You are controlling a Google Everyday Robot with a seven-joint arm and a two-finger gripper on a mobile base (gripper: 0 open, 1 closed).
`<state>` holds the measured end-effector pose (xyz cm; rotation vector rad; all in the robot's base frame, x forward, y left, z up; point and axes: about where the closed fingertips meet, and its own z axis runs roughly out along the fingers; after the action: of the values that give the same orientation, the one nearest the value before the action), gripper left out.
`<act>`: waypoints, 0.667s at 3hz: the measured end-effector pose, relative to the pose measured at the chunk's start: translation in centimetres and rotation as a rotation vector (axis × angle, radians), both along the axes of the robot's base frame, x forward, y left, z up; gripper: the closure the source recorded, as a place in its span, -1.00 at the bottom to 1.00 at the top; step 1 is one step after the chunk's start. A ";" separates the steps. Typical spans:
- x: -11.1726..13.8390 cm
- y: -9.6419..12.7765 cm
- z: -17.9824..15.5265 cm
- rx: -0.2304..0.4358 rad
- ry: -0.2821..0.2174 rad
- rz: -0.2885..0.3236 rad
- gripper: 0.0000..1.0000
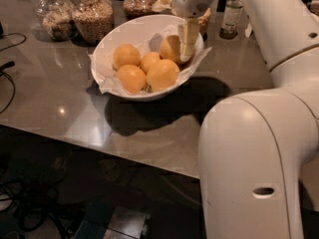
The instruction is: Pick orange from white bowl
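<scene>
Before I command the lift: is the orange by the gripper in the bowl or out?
In. The orange rests inside the white bowl, with the gripper in the bowl beside it.

Claw (184,57) in white bowl (130,28), oranges (161,75) packed alongside.

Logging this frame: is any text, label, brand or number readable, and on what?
No legible text anywhere.
On the bottle behind the white bowl: a pale label, too blurred to read.
On the glass jars: no labels show.
On the gripper, down in the bowl beside the back-right orange: no markings show.
</scene>
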<state>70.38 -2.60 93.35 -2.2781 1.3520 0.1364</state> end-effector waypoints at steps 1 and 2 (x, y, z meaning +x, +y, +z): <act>0.6 0.2 -0.9 0.034 0.001 -0.009 -1.00; 0.6 0.2 -2.9 0.082 0.038 -0.011 -1.00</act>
<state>70.94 -2.41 90.50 -2.2102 1.3531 0.2286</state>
